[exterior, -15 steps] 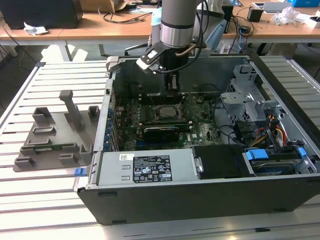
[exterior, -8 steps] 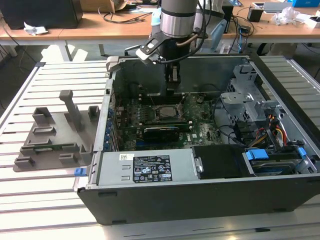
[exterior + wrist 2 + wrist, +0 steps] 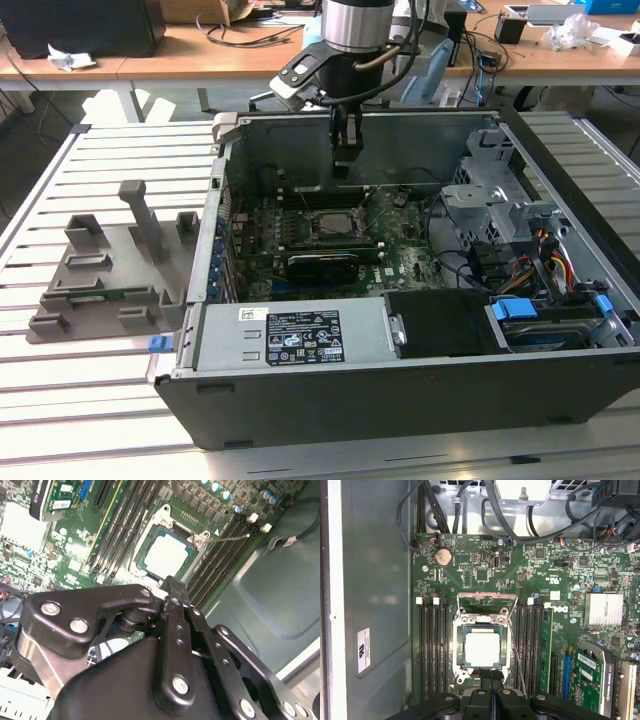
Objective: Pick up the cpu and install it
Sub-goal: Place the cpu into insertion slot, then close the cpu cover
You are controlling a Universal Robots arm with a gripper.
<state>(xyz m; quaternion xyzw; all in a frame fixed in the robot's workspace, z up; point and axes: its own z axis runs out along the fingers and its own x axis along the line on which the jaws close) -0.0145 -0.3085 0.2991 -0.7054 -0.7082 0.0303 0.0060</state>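
The cpu (image 3: pixel 481 649) lies flat in the black socket on the green motherboard, silver top up, with the metal socket frame (image 3: pixel 486 600) swung open beside it. It is also visible in the second wrist view (image 3: pixel 166 553) and, small, in the exterior view (image 3: pixel 328 225). My gripper (image 3: pixel 345 165) hangs inside the open computer case, a little above the socket and apart from the chip. In both wrist views its black fingers (image 3: pixel 491 676) meet with no gap and nothing between them, the tip (image 3: pixel 172 584) over the socket's edge.
Memory slots (image 3: pixel 432 645) flank the socket. A graphics card (image 3: pixel 320 265) sits close to it, with a power supply (image 3: pixel 290 340) and drive cage (image 3: pixel 490 200) around. Case walls (image 3: pixel 215 230) enclose the board. A grey plastic tray (image 3: pixel 105 270) stands on the slatted table at the exterior view's left.
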